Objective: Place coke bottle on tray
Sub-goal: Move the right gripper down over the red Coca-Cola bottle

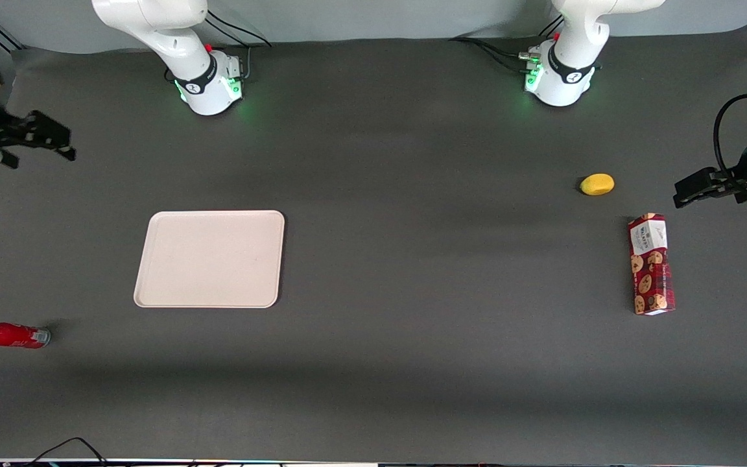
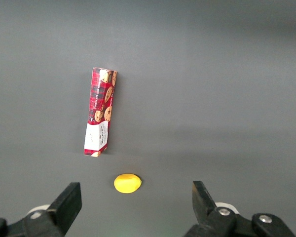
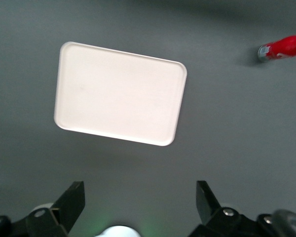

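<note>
The coke bottle (image 1: 7,335) (image 3: 282,48) is a small red bottle with a red cap and silvery base. It lies on its side on the dark table at the working arm's end, nearer the front camera than the tray. The tray (image 1: 210,258) (image 3: 119,93) is a flat cream rectangle with rounded corners and nothing on it. My gripper (image 1: 46,137) (image 3: 140,195) hangs high above the table at the working arm's end, farther from the front camera than the tray and the bottle. Its fingers stand wide open with nothing between them.
A long red cookie-printed box (image 1: 651,263) (image 2: 100,111) and a small yellow lemon-like object (image 1: 597,184) (image 2: 127,182) lie toward the parked arm's end of the table. Both arm bases (image 1: 210,83) stand at the table edge farthest from the front camera.
</note>
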### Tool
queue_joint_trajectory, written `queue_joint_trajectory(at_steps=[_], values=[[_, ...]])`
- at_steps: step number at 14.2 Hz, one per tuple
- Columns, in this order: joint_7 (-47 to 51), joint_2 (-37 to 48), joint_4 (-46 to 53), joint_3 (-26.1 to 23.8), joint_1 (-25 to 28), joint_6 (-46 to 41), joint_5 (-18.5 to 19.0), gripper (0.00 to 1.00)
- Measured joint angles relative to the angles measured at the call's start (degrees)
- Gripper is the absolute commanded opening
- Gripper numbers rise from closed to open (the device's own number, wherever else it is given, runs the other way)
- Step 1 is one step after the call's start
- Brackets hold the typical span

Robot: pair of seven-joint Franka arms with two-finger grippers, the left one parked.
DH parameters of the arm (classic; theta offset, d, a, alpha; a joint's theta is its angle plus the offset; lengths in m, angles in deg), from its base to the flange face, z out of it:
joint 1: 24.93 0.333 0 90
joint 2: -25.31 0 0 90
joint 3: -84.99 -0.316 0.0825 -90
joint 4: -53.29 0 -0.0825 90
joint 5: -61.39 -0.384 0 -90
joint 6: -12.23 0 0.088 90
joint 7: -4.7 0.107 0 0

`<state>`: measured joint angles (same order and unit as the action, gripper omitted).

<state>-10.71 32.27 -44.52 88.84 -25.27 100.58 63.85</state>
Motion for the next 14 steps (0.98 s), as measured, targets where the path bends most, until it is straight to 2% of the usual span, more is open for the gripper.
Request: queue_joint_trajectory(at_steps=[2, 4, 9, 10, 12, 14], values=[[-14.3, -4.5, 2.3, 5.1, -0.6, 3.3, 0.2, 1.00], [-26.9, -10.2, 5.7, 8.2, -2.2, 6.6, 0.2, 1.00], [-53.4, -25.4, 13.3, 8.5, -8.3, 21.1, 0.1, 1.00], [-58.1, -28.9, 15.5, 8.5, -9.6, 23.8, -0.8, 1.00], [-67.1, -36.3, 20.8, 8.5, -12.1, 26.7, -4.9, 1.00], [-71.6, -42.8, 26.5, 8.4, -14.3, 27.7, -7.3, 1.00]])
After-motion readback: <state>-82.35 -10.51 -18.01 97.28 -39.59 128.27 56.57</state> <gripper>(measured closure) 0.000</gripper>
